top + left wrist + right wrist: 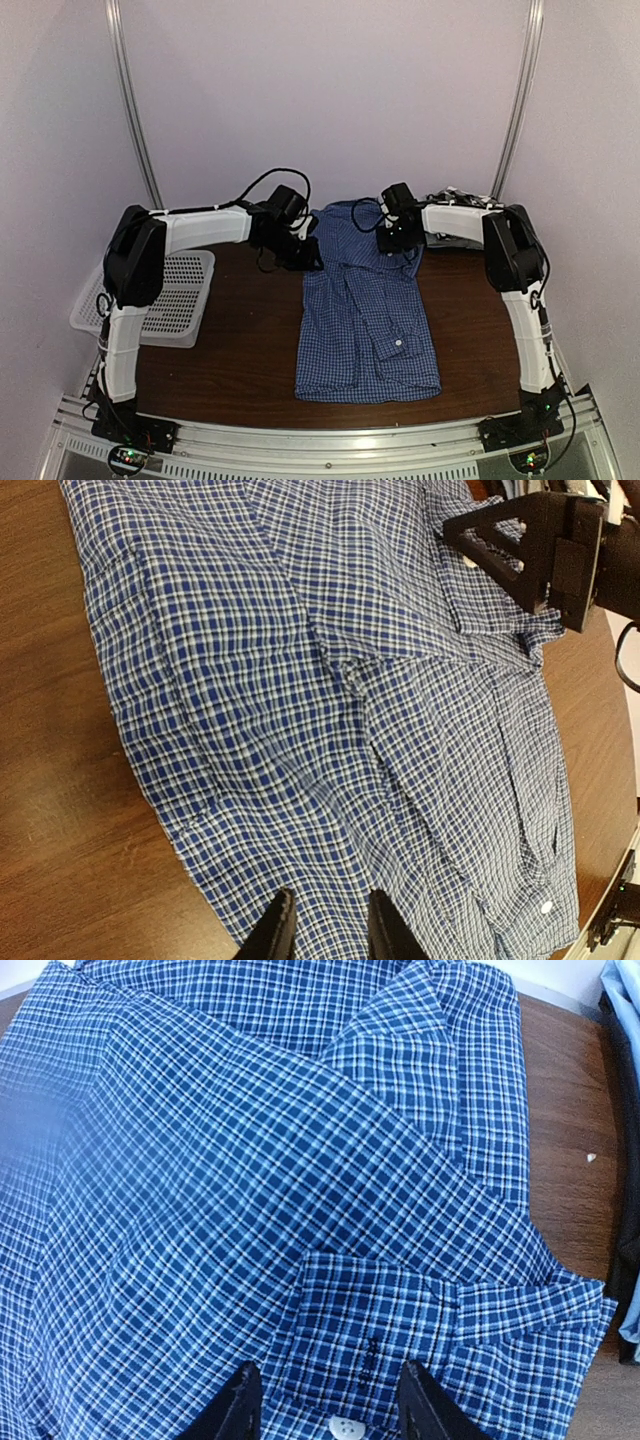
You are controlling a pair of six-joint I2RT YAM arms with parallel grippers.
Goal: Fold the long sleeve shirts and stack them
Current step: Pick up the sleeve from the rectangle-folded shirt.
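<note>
One long sleeve shirt (365, 320), blue fine-checked, lies lengthwise on the brown table (240, 350) with its sleeves folded in. My left gripper (305, 258) is at the shirt's far left edge. In the left wrist view its fingers (280, 925) stand a little apart just over the flat cloth (300, 680), holding nothing. My right gripper (395, 240) is over the shirt's far right part. Seen from its wrist, the right gripper (330, 1405) is partly open above a flap of the shirt (400, 1330) with a buttonhole and a white button (347, 1428).
A white mesh basket (180, 295) stands at the table's left edge beside the left arm. Dark and pale blue cloth (622, 1110) shows at the right edge of the right wrist view. The right gripper's black body (540, 540) sits at the top right of the left wrist view.
</note>
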